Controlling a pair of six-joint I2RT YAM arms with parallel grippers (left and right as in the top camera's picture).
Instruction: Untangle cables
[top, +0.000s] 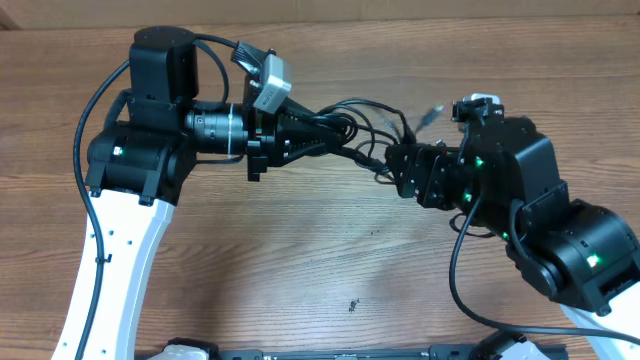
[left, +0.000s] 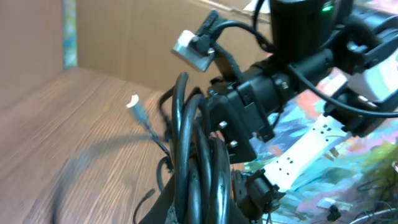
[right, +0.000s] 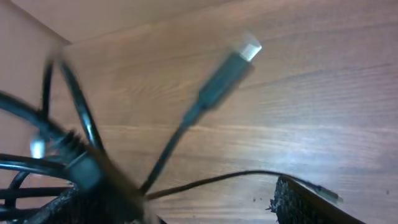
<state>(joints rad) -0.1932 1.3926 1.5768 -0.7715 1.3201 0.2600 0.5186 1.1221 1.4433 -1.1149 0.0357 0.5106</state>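
While both arms pointed at each other mid-table, the tangled bundle of black cables (top: 368, 118) sat between them over the brown wood-grain table (top: 300, 260).
Left gripper (top: 345, 143) had its fingers closed in on the loops, pinching them. Right gripper (top: 398, 170) was just beside the same knot, textured black pads (right: 308, 202) spread wide with one thin strand running between. A loose black plug with a silver tip (right: 245, 50) stuck out, blurry.

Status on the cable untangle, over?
Left gripper shut on cable bundle. Right gripper open beside it. One plug loose, blurred. Nothing blocking.
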